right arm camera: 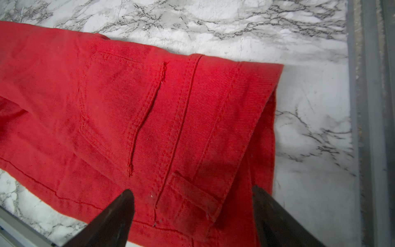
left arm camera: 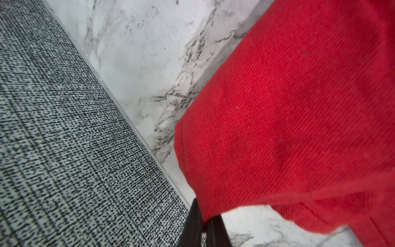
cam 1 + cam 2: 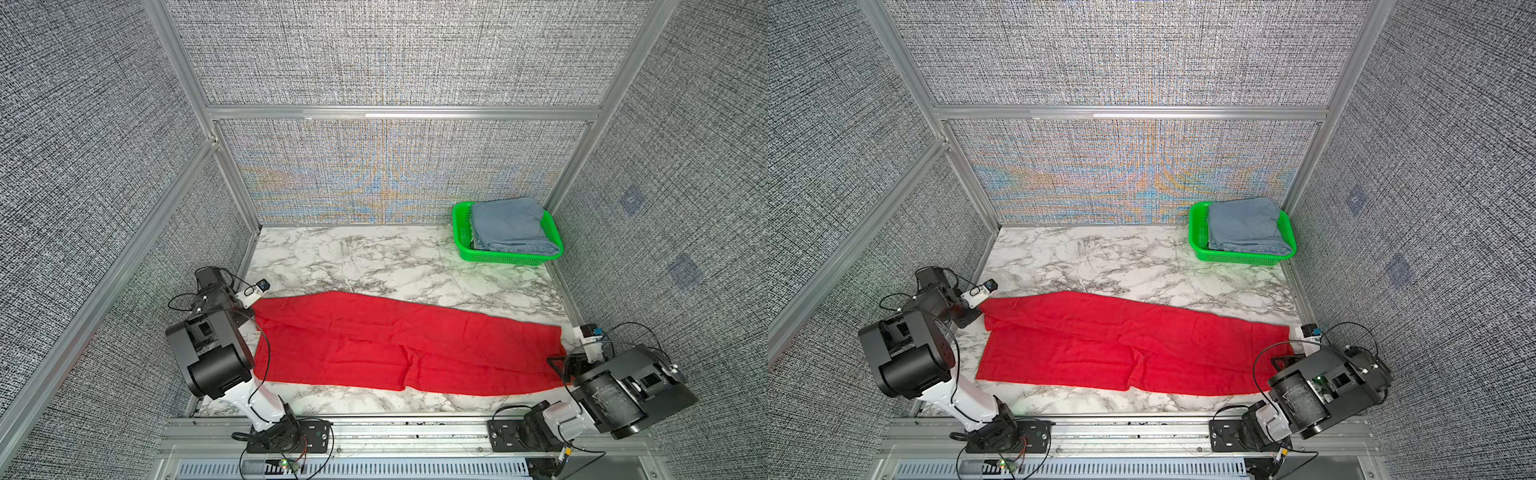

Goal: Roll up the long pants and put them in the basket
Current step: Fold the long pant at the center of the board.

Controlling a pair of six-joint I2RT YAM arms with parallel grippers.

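The long pants (image 3: 395, 345) (image 3: 1121, 340), bright red, lie flat and stretched out across the marble table, the leg ends to the left and the waistband to the right. My left gripper (image 2: 204, 216) (image 3: 977, 314) is shut on a corner of the leg end (image 2: 267, 128), which hangs slightly raised off the marble. The right gripper (image 1: 192, 192) (image 3: 559, 365) stands open just over the waistband end (image 1: 224, 128), one finger to each side of a belt loop (image 1: 192, 192), with nothing gripped. In a top view the left arm (image 3: 216, 345) hides the left gripper's fingers.
A green basket (image 3: 461, 232) (image 3: 1196, 232) holding a folded blue-grey garment (image 3: 511, 226) (image 3: 1246, 224) stands in the back right corner. Patterned walls with metal rails close in the table on the left (image 2: 64, 149), back and right (image 1: 367, 107).
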